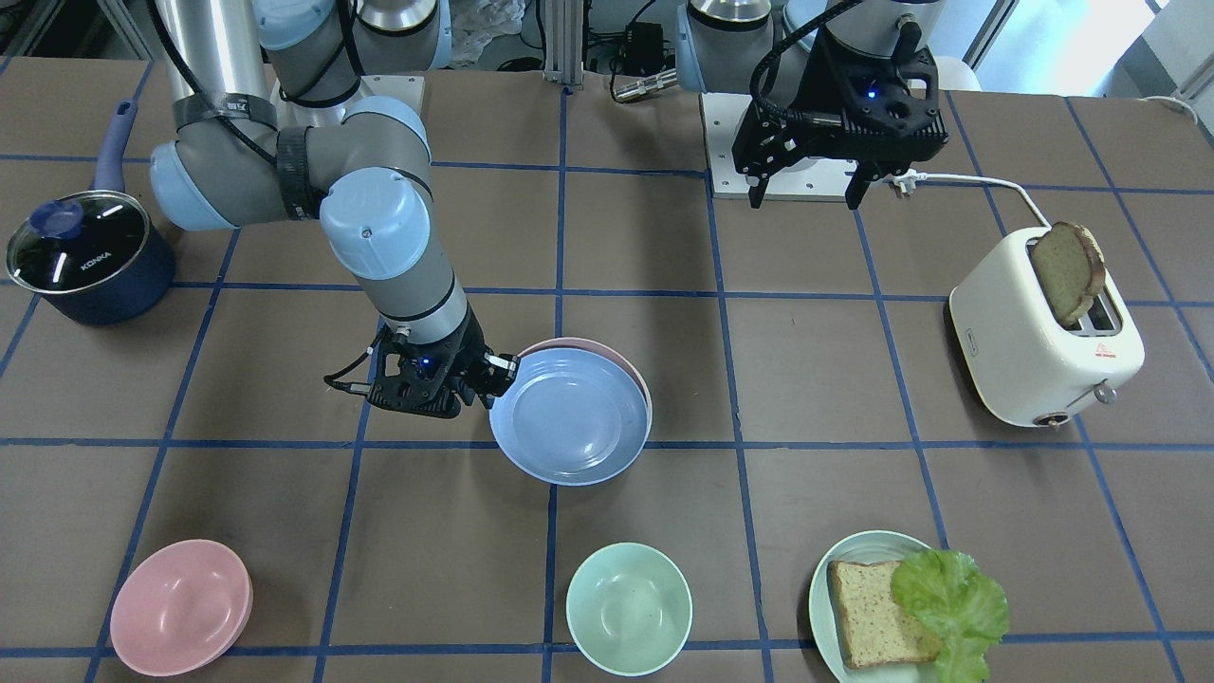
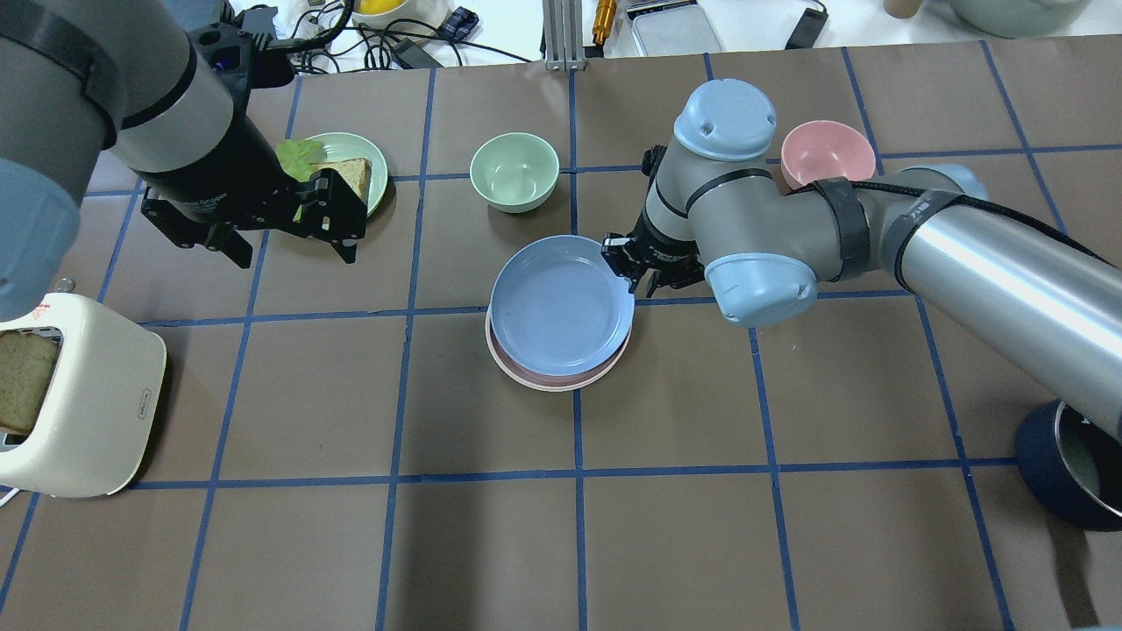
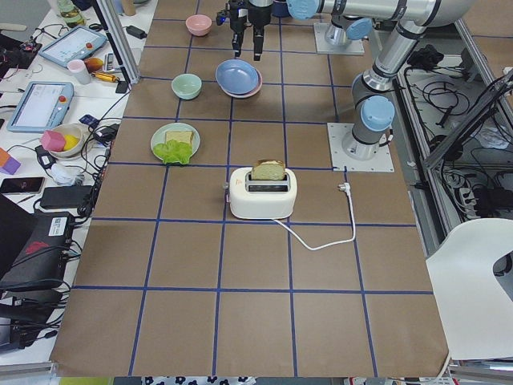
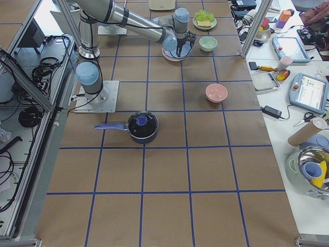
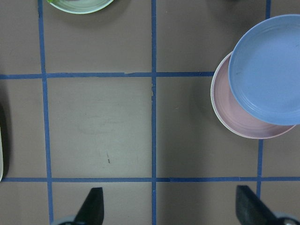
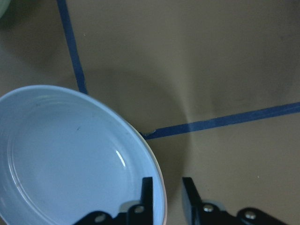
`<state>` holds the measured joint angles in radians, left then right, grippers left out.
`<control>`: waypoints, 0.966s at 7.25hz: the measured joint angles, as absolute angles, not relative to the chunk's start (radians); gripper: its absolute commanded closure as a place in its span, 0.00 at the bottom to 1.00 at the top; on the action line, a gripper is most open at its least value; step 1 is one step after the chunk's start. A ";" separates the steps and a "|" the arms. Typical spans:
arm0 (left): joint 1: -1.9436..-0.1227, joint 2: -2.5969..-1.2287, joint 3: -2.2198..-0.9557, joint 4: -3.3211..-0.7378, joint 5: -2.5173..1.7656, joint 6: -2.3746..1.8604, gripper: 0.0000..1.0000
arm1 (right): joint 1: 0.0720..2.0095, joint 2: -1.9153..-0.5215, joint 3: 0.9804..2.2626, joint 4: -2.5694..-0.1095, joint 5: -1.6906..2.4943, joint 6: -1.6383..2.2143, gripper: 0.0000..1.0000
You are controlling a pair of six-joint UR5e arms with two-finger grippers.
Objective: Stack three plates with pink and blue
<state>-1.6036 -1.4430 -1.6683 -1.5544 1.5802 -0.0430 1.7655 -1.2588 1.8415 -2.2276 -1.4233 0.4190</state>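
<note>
The light blue plate (image 1: 569,417) hangs slightly offset over the pale pink plate (image 1: 631,362) near the table's middle; both also show in the overhead view, blue (image 2: 561,307) and pink (image 2: 543,379). My right gripper (image 1: 501,375) is opening around the blue plate's rim, one finger inside (image 6: 147,190) and one outside. The blue plate (image 6: 70,159) fills the lower left of the right wrist view. No cream-white plate shows on its own. My left gripper (image 2: 296,252) is open and empty, held high; its wrist view shows both plates, blue (image 5: 269,70) and pink (image 5: 234,117).
A pink bowl (image 1: 180,607), a mint bowl (image 1: 629,607) and a pale green plate (image 1: 830,569) with bread and lettuce stand along the operators' side. A cream toaster (image 1: 1043,351) with a bread slice stands on my left. A dark blue lidded pot (image 1: 85,256) stands on my right.
</note>
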 measured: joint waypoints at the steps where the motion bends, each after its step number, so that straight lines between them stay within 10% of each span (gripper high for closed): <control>1: -1.603 -1.442 -1.669 -1.555 1.580 -0.043 0.00 | 1.751 -1.261 1.831 -2.226 -1.424 0.412 0.03; 7: -1.604 -1.442 -1.669 -1.554 1.580 -0.043 0.00 | 1.559 -1.312 1.421 -1.742 -1.538 0.024 0.00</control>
<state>-1.6041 -1.4420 -1.6690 -1.5541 1.5800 -0.0435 1.5593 -1.3122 1.4207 -1.7418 -1.5384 0.0238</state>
